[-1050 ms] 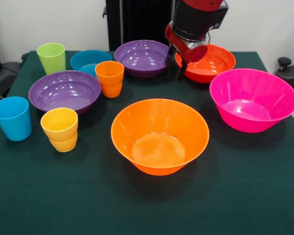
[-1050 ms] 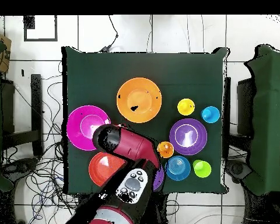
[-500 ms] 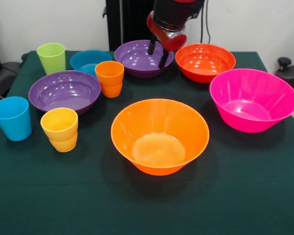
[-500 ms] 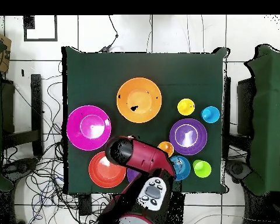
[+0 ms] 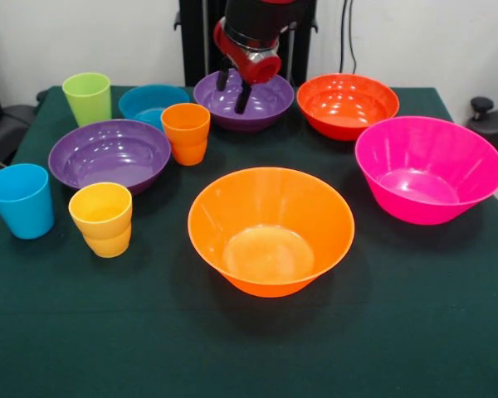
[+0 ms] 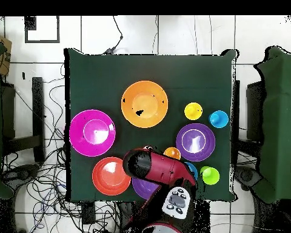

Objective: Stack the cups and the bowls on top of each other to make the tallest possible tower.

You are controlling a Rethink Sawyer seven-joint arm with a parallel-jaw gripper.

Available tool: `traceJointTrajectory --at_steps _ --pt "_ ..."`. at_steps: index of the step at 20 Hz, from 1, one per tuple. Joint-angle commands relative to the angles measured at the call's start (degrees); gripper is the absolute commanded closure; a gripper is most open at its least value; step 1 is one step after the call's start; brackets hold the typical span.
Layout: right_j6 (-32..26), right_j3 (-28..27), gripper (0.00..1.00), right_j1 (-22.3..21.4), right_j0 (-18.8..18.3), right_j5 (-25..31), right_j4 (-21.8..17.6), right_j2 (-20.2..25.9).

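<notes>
Under the open gripper [image 5: 233, 92], a glossy purple bowl [image 5: 266, 101], upright.

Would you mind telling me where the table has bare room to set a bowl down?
The cloth nearest the front camera, below the wide orange bowl, is bare, as is the strip between it and the pink bowl. It is crowded around the orange cup, both purple bowls and the pincer.

Dark green table [image 5: 448, 348]; white wall [image 5: 108, 33] behind; pale tiled floor [image 6: 172, 36] with loose cables [image 6: 48, 121] around table.
</notes>
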Motion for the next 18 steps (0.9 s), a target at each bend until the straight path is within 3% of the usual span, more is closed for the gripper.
traceJointTrajectory --at_steps 1,9,18 --pt "-0.9 2.9 0.0 2.6 -1.0 -6.3 -5.6 8.8" --pt "3.2 3.6 0.0 6.3 -0.4 -12.0 -6.1 9.2" --pt "3.0 4.8 0.0 8.4 -1.8 -16.7 -8.3 9.4"
